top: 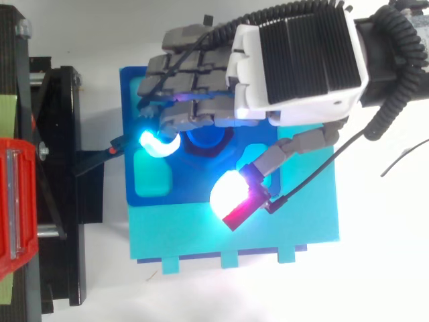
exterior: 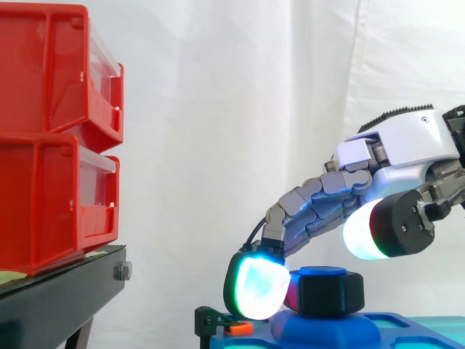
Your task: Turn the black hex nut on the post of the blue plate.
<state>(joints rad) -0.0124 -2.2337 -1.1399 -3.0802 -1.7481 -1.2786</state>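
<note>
The nut (exterior: 330,292) sits on its post (exterior: 323,272), which rises from the middle of the plate in the top view, and it looks to be in its starting place - nothing shows how far it has been turned. The robot hand (top: 295,60) reaches over the post from 1 o'clock with its fingers bent down and loosely spread; one glowing pad (exterior: 258,287) lies against the nut's side at 9 o'clock, while the thumb pad (top: 231,194) hangs off at 5 o'clock, clear of the nut. So the hand is not clamped on anything - I judge the grip unfinished, with the thumb's closing and the whole turn left to do. At 9 o'clock from the plate, two red bins (exterior: 58,138) stand stacked on a black stand (exterior: 58,298); I cannot see what they hold. A shallow pocket (top: 153,176) in the plate shows nothing in it.
</note>
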